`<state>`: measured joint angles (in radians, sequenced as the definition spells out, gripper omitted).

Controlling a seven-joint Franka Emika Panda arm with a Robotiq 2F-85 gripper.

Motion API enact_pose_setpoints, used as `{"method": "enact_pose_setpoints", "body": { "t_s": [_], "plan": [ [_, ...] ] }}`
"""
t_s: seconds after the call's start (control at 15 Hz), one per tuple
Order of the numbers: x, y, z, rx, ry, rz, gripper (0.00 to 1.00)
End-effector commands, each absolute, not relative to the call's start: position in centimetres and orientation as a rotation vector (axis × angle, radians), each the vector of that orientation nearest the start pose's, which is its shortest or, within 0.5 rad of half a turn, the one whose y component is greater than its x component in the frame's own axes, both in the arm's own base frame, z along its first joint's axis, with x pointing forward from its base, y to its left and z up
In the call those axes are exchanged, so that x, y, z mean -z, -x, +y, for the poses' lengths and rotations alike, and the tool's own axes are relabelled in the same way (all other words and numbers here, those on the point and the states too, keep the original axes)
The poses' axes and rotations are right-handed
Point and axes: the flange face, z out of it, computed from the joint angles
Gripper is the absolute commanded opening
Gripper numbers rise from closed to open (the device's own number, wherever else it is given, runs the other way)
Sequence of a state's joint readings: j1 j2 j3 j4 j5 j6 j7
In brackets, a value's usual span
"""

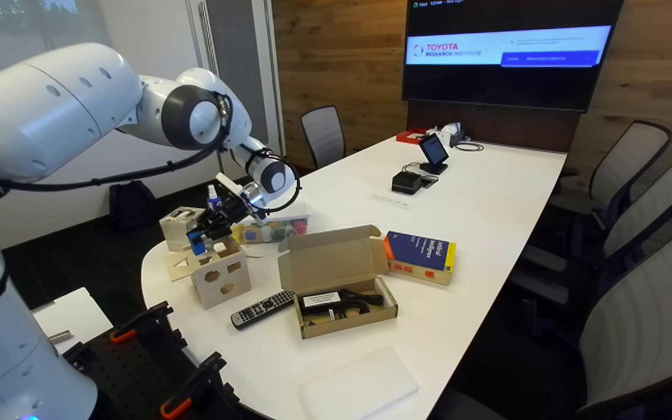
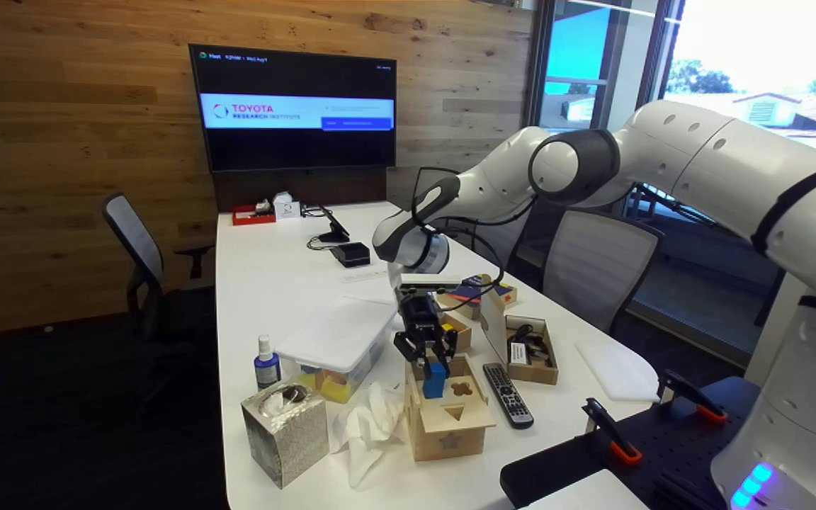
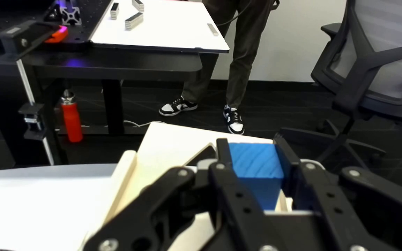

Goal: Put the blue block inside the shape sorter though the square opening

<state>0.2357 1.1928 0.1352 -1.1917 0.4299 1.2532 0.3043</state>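
The blue block (image 3: 255,162) is being pinched between the two fingers (image 3: 223,153) of the tool (image 3: 254,153), which are being parted only by its width. Directly below the tool, the shape sorter (image 1: 240,281) is being overhung by the block; whether its jutting lid (image 2: 475,414) is being touched cannot be told. Near the tool, the sorter is being flanked by a dark remote (image 1: 263,309) and, on the opposite side, a crumpled white sheet (image 2: 372,428). Farther from the tool, a tissue box (image 2: 287,435), a spray bottle (image 2: 267,370), a lidded plastic bin (image 2: 337,336), an open cardboard box (image 1: 330,256) with cables (image 1: 350,303) and a blue book (image 1: 420,251) are being carried by the white tabletop (image 1: 458,221). Well beyond the tool, a lit screen (image 1: 511,52) is being backed by a wood-panelled wall (image 1: 342,58), while in the wrist view a person's legs (image 3: 243,55) are being seen past the tool. Wood grain is being shown on the block's squared top; the sorter's pale wood is being pierced by triangular and lobed openings (image 2: 462,389), and the tissue box is being covered by a silvery pattern.
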Motion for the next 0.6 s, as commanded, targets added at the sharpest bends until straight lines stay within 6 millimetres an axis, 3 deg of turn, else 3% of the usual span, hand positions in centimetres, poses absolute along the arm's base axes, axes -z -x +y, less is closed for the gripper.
{"method": "enact_pose_setpoints", "body": {
  "t_s": [0.0, 0.33, 0.4, 0.47, 0.53],
  "plan": [
    [-4.54, -55.16, 25.91, -1.754, 2.429, 0.084, 0.09],
    [-4.47, -55.34, 26.1, -1.763, 2.441, 0.094, 0.09],
    [-4.42, -55.35, 26.19, -1.762, 2.441, 0.093, 0.17],
    [-4.4, -55.35, 26.24, -1.761, 2.444, 0.092, 0.59],
    [-4.36, -55.34, 26.26, -1.761, 2.445, 0.092, 0.6]
  ]
}}
